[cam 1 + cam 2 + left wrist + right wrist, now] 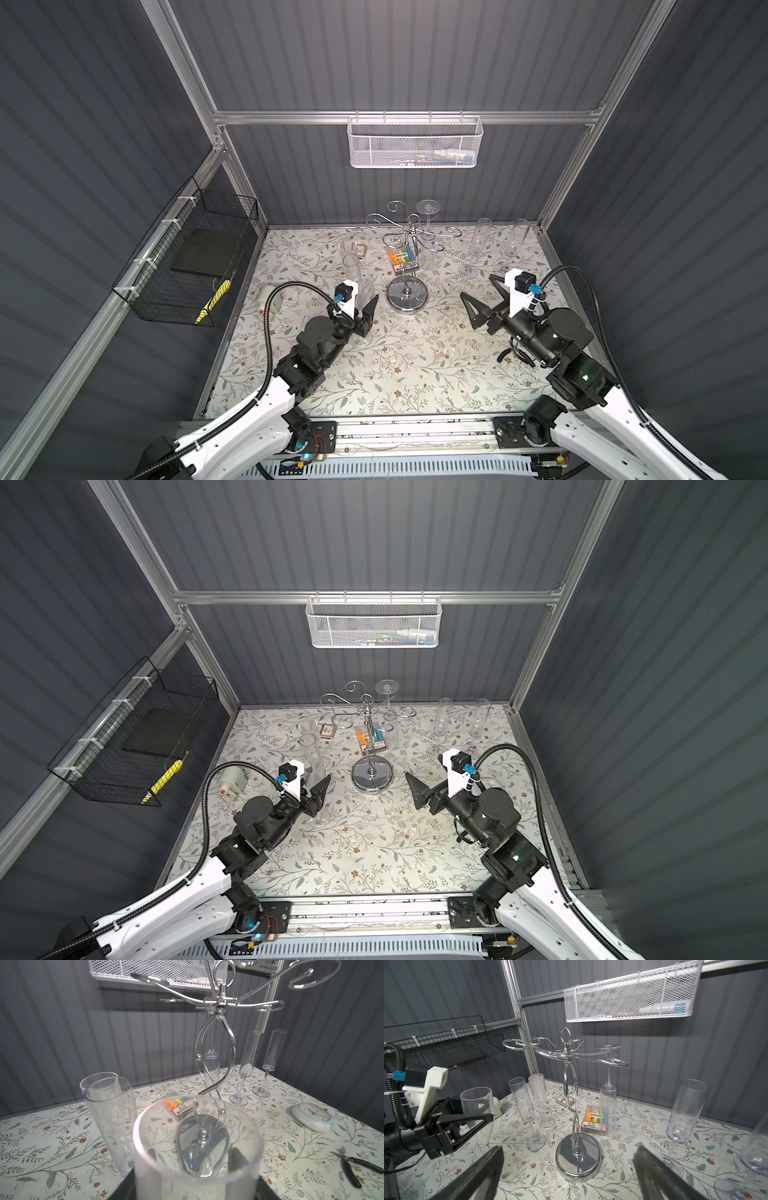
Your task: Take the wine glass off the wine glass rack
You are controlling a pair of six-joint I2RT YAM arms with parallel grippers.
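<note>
The chrome wine glass rack point(407, 296) point(577, 1153) stands mid-table on its round mirror base. One clear wine glass point(429, 208) point(608, 1103) hangs upside down from a far arm of the rack. My left gripper point(362, 308) point(195, 1154) is left of the base, shut on the bowl of another upright wine glass point(368, 293) point(197, 1167) point(476, 1103). That glass's foot is clear of the tablecloth. My right gripper point(478, 287) point(569, 1149) is right of the base, wide open and empty, pointing at the rack.
Two flutes point(348, 246) stand back left and two more point(482, 239) back right. A highlighter pack point(402, 258) lies behind the rack. A white clock point(311, 1119) and pliers point(353, 1167) lie on the right. A white mesh basket point(415, 143) and a black wire basket point(195, 257) hang on the walls.
</note>
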